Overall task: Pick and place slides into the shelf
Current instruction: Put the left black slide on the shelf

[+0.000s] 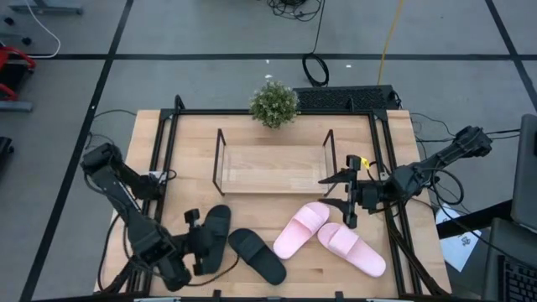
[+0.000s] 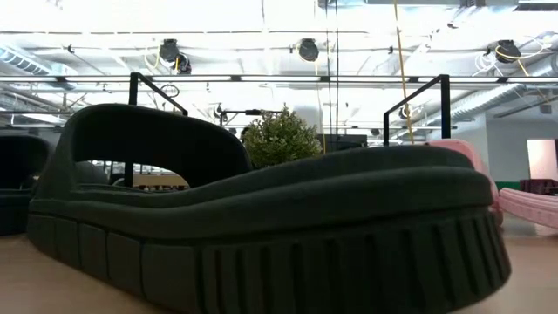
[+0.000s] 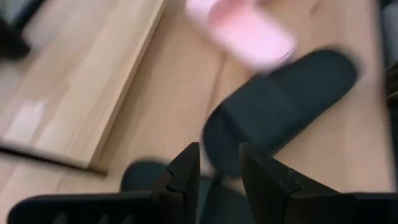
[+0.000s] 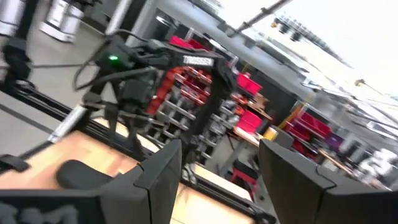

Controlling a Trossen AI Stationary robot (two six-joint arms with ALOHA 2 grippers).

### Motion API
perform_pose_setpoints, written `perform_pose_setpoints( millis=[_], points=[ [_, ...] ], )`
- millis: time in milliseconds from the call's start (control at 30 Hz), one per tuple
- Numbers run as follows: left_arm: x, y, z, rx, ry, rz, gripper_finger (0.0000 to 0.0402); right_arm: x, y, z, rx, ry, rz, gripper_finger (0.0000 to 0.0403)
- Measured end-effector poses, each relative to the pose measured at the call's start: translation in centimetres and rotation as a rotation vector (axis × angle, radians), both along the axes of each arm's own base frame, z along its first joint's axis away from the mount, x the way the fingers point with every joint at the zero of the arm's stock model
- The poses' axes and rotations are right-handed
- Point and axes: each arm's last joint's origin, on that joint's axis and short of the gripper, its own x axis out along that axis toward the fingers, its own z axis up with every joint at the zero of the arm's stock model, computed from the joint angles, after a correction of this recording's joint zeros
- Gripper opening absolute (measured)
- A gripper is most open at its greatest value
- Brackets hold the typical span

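Note:
Two black slides lie sole-down on the wooden table near its front edge: one at the left, the other beside it toward the middle. Two pink slides lie to their right. The wire-framed shelf stands behind them with nothing in it. My left gripper is open, slanting down over the left black slide, with the other black slide ahead of it. My right gripper is open, held level in the air by the shelf's right end.
A small potted plant stands behind the shelf at the table's far edge. A black frame edges the table. In the low view a black slide fills the foreground, with a pink slide at its right.

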Motion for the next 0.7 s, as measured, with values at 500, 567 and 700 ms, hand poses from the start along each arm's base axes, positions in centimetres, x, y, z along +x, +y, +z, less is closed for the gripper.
perform_pose_setpoints(
  millis=[500, 567, 700],
  points=[
    [-0.10, 1.02, -0.89, -0.111, 0.164, 0.157, 0.0113, 0.00, -0.15, -0.01, -0.080, 0.004, -0.060, 0.0205],
    [-0.13, 0.94, -0.91, -0.126, 0.170, 0.161, 0.0113, 0.00, -0.16, -0.01, -0.087, 0.004, -0.061, 0.0205],
    [-0.06, 0.92, -0.91, -0.150, 0.175, 0.174, 0.0113, 0.00, -0.15, -0.01, -0.087, 0.004, -0.061, 0.0205]
  ],
)
